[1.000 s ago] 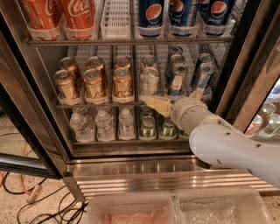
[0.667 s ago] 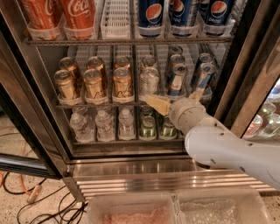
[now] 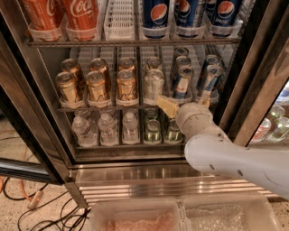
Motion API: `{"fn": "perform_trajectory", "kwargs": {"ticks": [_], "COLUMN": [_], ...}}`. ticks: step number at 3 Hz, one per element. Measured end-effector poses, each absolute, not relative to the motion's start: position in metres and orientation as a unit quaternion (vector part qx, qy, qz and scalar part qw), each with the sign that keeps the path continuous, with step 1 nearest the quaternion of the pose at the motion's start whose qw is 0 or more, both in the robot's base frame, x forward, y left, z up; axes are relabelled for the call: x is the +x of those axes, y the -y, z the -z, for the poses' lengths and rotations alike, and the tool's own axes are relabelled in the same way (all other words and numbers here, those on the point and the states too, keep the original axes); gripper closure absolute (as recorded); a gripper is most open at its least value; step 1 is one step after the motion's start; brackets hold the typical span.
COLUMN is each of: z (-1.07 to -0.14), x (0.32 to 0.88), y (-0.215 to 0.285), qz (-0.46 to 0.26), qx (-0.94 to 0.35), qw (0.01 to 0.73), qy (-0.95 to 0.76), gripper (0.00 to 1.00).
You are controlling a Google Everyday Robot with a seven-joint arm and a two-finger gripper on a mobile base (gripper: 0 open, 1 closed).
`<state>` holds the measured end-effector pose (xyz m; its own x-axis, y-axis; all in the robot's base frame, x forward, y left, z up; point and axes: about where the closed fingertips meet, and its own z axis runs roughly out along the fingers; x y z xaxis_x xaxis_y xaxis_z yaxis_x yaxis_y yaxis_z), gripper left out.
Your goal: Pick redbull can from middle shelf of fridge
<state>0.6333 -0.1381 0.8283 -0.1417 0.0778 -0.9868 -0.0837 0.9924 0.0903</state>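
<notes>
The fridge stands open in the camera view. Its middle shelf holds gold cans, a pale silver can and two lanes of slim blue-and-silver redbull cans. The front redbull can of the left lane stands upright. My gripper is at the shelf's front edge, right below and in front of that can. It is open, with one cream finger to the can's left and the other to its right, before the second redbull lane. It holds nothing.
Coca-Cola cans and Pepsi cans fill the rack above. Water bottles and green cans fill the rack below. The ribbed steel base and clear trays lie in front. Cables run on the floor at left.
</notes>
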Motion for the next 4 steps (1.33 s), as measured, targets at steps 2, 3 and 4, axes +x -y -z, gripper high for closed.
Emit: {"fn": "perform_trajectory", "kwargs": {"ticks": [2,3,4], "z": [-0.8302,-0.8326,-0.8365], "x": [0.6362,0.6392,0.6437], "y": [0.1478,0.1513,0.1524], "qz": [-0.041,-0.033,-0.029], "qx": [0.011,0.016,0.016], "qw": [0.67,0.677,0.684], "qy": [-0.741,-0.735,-0.729], "gripper": [0.14,0.22,0.29]}}
